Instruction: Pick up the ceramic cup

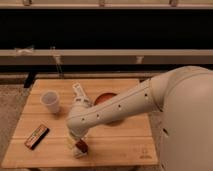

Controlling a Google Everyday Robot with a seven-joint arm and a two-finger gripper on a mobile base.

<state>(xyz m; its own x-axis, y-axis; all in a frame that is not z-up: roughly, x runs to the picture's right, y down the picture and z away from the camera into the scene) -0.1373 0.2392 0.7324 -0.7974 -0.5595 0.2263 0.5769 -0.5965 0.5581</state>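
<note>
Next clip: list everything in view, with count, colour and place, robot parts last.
table: one, light wood, centre of view
ceramic cup: one, white, upright, table's left rear
bowl: one, reddish-brown, table's middle rear, partly behind the arm
flat packet: one, dark, table's front left
small item: one, red, front edge beside the gripper; cannot tell what it is
arm: one, white, reaching in from the right across the table
gripper: one, pale, low over the table's front edge, fingers open, apart from the ceramic cup
</note>
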